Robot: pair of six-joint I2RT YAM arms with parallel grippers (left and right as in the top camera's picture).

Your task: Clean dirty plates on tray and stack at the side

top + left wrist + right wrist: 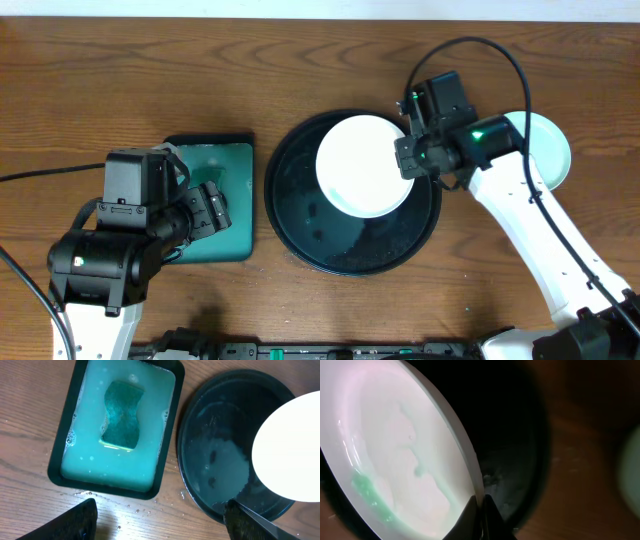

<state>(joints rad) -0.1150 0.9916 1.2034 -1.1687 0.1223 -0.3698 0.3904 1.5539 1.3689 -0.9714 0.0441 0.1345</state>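
Observation:
My right gripper (pixel 408 152) is shut on the rim of a white plate (pixel 362 165) and holds it above the round black tray (pixel 300 215). In the right wrist view the plate (pixel 395 460) is tilted, wet, with a green smear near its lower left edge; my fingers (pixel 481 505) pinch its rim. A pale mint green plate (pixel 552 150) lies on the table at the far right, partly hidden by the right arm. My left gripper (pixel 160 520) is open and empty above the teal tray.
A teal rectangular tray (pixel 235 190) left of the black tray holds pale soapy water and a green sponge (pixel 121 415). Water drops lie on the wood near it. The black tray is wet inside.

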